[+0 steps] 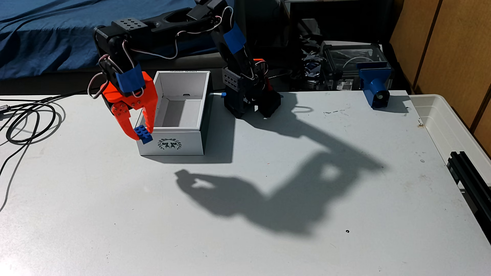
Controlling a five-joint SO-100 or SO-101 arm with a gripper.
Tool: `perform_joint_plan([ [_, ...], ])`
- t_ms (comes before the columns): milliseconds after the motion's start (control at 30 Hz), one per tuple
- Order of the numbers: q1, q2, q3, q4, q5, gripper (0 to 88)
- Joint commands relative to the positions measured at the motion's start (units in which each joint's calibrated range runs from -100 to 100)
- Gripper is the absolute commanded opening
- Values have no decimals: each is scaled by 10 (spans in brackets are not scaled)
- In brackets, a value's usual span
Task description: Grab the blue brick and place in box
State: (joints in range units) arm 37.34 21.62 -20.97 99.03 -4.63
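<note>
White-grey tabletop [132, 225] nearest the camera: matte, scuffed, a few dark specks, hard sunlight. My arm's shadow [279, 193] lies big across its middle.

One small dark-blue studded plastic brick [143, 134], pinched between my two orange fingers, studs up and tilted. It hangs off the table at the near-left corner of the box, level with the rim; can't tell if it's over the opening or just outside the wall. My orange two-finger claw [142, 134] is clamped on it, pointing down.

One white rectangular cardboard box [191, 144], tall walls, open top, dark wreath emblem [169, 145] on the short side facing the camera. Nothing visible inside it.

One black cable [29, 119], coiled at the left edge of the table.

One black arm, mine, with two blue tape strips: one [130, 79] at the wrist above the claw, one [233, 37] on the upper link. Base [249, 102] stands just right of the box, at the far table edge.

One blue 3D-printed clamp-like mount [374, 85] on the far right table edge. One translucent white plastic bin [451, 127] right of the table; one black aluminium rail [470, 175] by it.

Behind: blue fabric [53, 34] far left, clear-walled case [353, 63] and dark clutter centre, wood panels [451, 39] far right.
</note>
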Motion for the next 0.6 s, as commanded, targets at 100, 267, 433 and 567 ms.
perform_joint_plan([
  [100, 15, -114, 54, 6, 3, 11],
  [267, 26, -188, 155, 5, 15, 12],
  [433, 40, -260, 250, 1, 37, 12],
  [567, 60, -314, 307, -6, 62, 12],
])
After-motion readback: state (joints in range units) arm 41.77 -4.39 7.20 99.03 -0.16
